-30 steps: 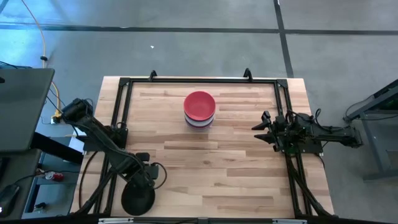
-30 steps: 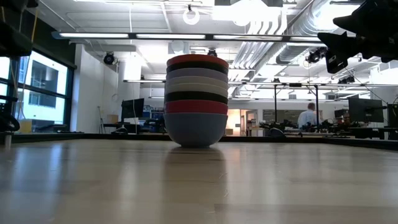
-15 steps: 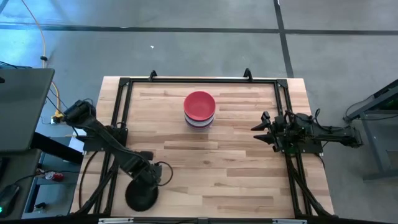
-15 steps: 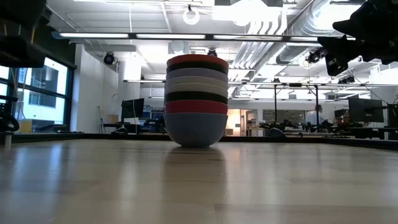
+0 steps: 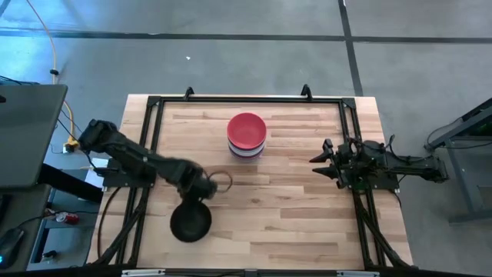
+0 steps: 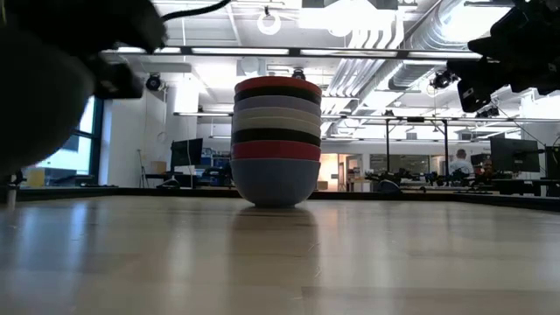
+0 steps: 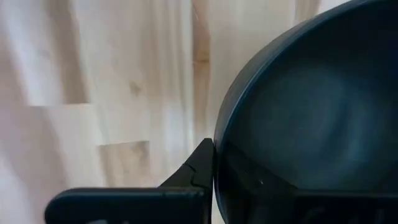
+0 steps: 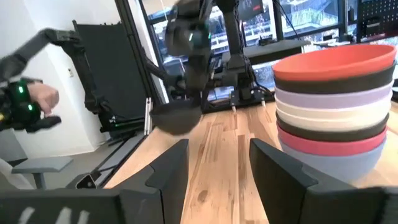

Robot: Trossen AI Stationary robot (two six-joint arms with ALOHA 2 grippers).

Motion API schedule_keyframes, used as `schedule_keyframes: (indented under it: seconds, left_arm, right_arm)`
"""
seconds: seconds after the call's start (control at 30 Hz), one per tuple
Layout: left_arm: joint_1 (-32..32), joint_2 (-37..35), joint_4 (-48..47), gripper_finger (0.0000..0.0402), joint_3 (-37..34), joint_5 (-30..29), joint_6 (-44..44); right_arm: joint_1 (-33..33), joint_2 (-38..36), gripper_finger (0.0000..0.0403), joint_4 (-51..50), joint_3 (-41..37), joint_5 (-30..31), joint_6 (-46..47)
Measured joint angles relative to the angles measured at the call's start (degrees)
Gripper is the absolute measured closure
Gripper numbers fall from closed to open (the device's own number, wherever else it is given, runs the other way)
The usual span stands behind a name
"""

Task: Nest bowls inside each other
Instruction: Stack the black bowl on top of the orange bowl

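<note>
Left gripper (image 5: 201, 187) clamped on black bowl (image 5: 191, 222) rim, carrying it above the table's left front. Centre it over the red-topped stack (image 5: 247, 136) mid-table, lower level, then release. Right gripper (image 5: 323, 159) idle at right edge, fingers apart, empty.

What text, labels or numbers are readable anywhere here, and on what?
None readable.
Stack of bowls: plain, no print showing.
Black bowl in the left gripper: no marking visible.
Right gripper, table: no labels.
Background screens in the right wrist view: too blurred to read.
</note>
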Motion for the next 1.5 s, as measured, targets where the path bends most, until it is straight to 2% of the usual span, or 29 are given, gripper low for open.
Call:
schedule_keyframes:
  seconds: [0.17, 0.33, 0.7, 0.9, 1.1, 1.17, 1.27, 1.5]
  left_arm:
    - [6.6, -1.5, -9.1, 0.04, 7.8, -0.3, 7.4]
    - [13.8, -1.5, -18.8, 0.04, 19.1, -4.4, 14.5]
    - [31.2, 0.3, -23.8, 0.0401, 40.5, -8.2, 28.2]
    - [37.6, 8.0, -25.7, 0.0401, 51.8, -8.0, 34.7]
    - [43.1, 20.7, -33.3, 0.0401, 70.1, -5.4, 38.8]
    - [44.5, 24.5, -32.6, 0.0401, 75.2, -3.3, 39.3]
    - [47.0, 25.1, -31.4, 0.0401, 73.6, 1.1, 41.7]
    - [50.0, 28.2, -32.0, 0.0401, 73.6, 0.5, 41.7]
  right_arm:
    - [0.0, 0.2, 0.0242, -1.5, 0.0, 0.2, 0.0]
    - [0.0, 0.4, 0.0242, -1.6, 0.0, 0.4, -0.5]
    - [0.0, 0.4, 0.0242, -1.7, 0.0, 0.5, -1.6]
    - [0.0, 0.4, 0.0242, -1.8, 0.0, 1.4, -1.6]
    - [0.0, 0.4, 0.0242, -1.8, 0.0, 1.4, -1.0]
    - [0.0, 0.4, 0.0242, -1.8, 0.0, 1.4, -0.9]
    - [0.0, 0.7, 0.0242, -1.9, 0.0, 1.4, -0.5]
    - [0.0, 1.5, 0.0242, -1.9, 0.0, 1.4, -1.4]
